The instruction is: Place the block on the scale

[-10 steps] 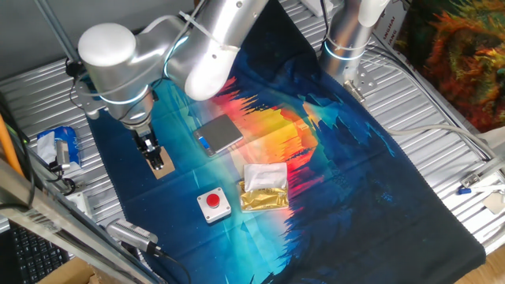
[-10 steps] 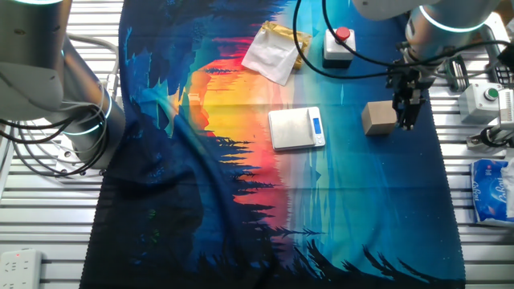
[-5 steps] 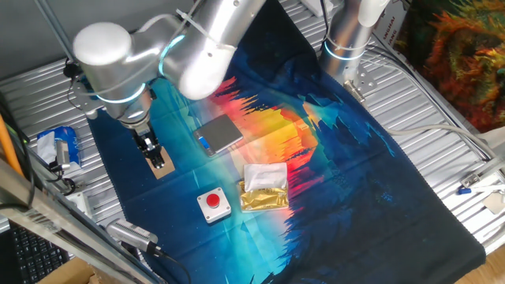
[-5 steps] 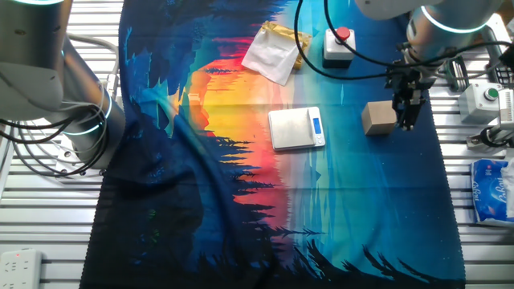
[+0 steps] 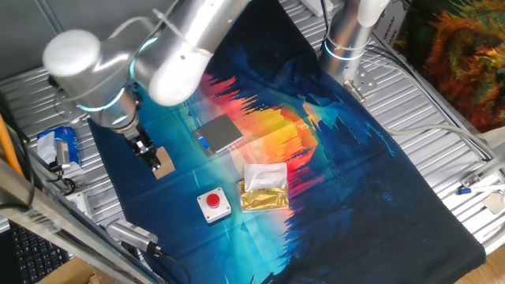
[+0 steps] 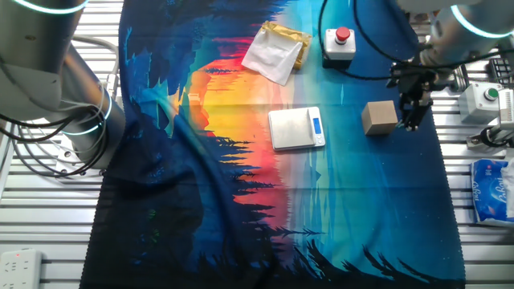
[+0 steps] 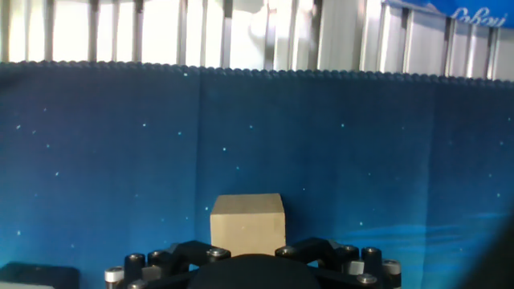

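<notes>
The block (image 6: 379,117) lies flat on the blue patterned cloth (image 6: 241,209) that covers the desk (image 5: 442,134), near the cloth's edge and well apart from the scale (image 6: 296,128), whose silver top plate is bare; the claw (image 6: 415,119) hangs just beside the block on the side away from the scale, low over the cloth, and nothing is held in it; its fingers stand fully apart. In the hand view the block (image 7: 247,222) sits square-on just ahead of the hand; it looks like plain wood, so I judge it light, rigid and unlikely to crush or deform; its faces look smooth and matte, so moderate squeeze should hold it without slip. The best hold seems across two opposite upright side faces, centred, with the fingers lowered close to the cloth; a corner-to-corner pinch could twist it.
</notes>
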